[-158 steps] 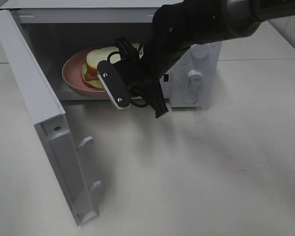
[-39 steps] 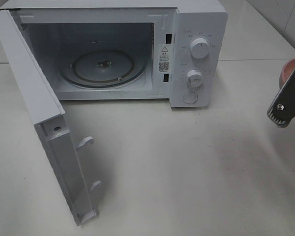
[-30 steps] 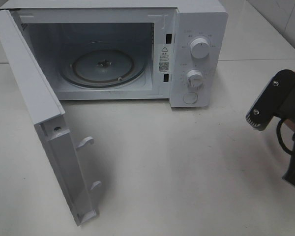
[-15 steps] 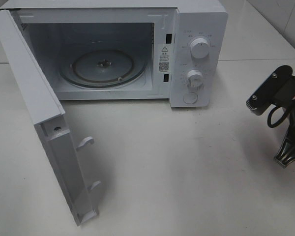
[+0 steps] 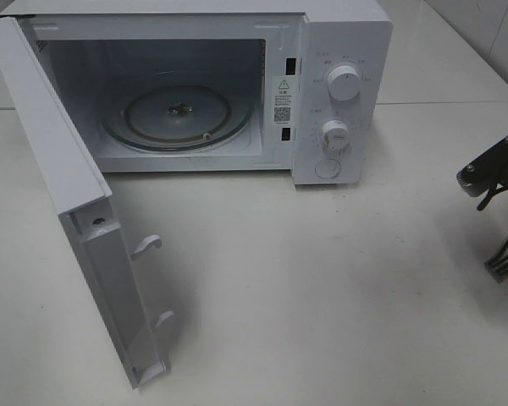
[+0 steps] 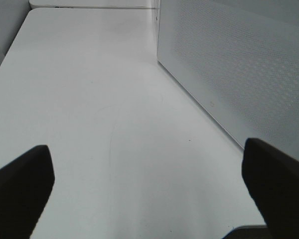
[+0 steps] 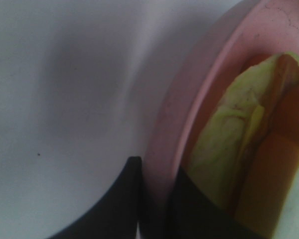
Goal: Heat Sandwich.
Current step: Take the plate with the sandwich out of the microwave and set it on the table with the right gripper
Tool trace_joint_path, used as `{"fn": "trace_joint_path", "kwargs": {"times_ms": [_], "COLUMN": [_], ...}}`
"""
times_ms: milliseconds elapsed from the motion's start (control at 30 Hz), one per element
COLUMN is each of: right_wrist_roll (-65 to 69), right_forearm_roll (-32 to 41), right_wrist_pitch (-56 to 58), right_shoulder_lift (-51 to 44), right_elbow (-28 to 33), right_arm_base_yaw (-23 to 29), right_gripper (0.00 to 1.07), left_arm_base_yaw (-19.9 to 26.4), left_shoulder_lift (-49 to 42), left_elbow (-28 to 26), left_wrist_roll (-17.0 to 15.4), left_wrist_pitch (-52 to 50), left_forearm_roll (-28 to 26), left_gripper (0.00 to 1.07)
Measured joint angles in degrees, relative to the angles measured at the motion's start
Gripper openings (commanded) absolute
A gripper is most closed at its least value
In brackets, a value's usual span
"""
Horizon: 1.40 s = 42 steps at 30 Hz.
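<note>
The white tabletop [image 5: 322,279] carries a white countertop microwave [image 5: 339,93] with its hinged door [image 5: 76,220] swung wide open and its round glass turntable [image 5: 176,114] bare. At the right edge of the high view the right gripper [image 5: 501,211] hangs above the table, well apart from the oven. Its wrist view shows the two black fingers [image 7: 124,199] pinched on the rim of a round pink plate [image 7: 169,129], one outside the wall and one inside. The layered sandwich [image 7: 239,149], pale green and orange filling showing, lies in that plate just beside the inner finger. The left gripper [image 6: 149,189] stands spread wide over bare table beside the door, holding nothing.

The sandwich looks soft, light and easily crushed or spilled apart, so I judge the stiff plate rim the right place to grip. A one-sided rim pinch may tilt, so the plate wants level carrying.
</note>
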Motion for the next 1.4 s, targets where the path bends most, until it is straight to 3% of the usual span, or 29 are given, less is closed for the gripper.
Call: {"fn": "trace_joint_path", "kwargs": {"times_ms": [533,1067,1233,1400], "right_wrist_roll": [9.97,10.71,10.77,10.83], "right_forearm_roll": [-7.22,-7.62,-7.62,-6.93], "right_wrist_pitch": [-4.13,-4.47,-4.47,-5.04], "right_shoulder_lift": [10.71,10.89,10.89,9.11], "right_elbow": [-0.11,-0.11,-0.11,-0.11], "right_arm_base_yaw": [-2.06,-2.06,-2.06,-2.06], "right_gripper": [0.01,0.06,0.12,0.25], "left_arm_base_yaw": [0.00,0.00,0.00,0.00], "left_shoulder_lift": [0.00,0.00,0.00,0.00], "left_elbow": [0.00,0.00,0.00,0.00], "left_wrist_roll": [0.00,0.00,0.00,0.00], "left_wrist_pitch": [0.00,0.00,0.00,0.00], "left_forearm_roll": [0.00,0.00,0.00,0.00], "left_gripper": [0.98,0.98,0.98,0.98]}}
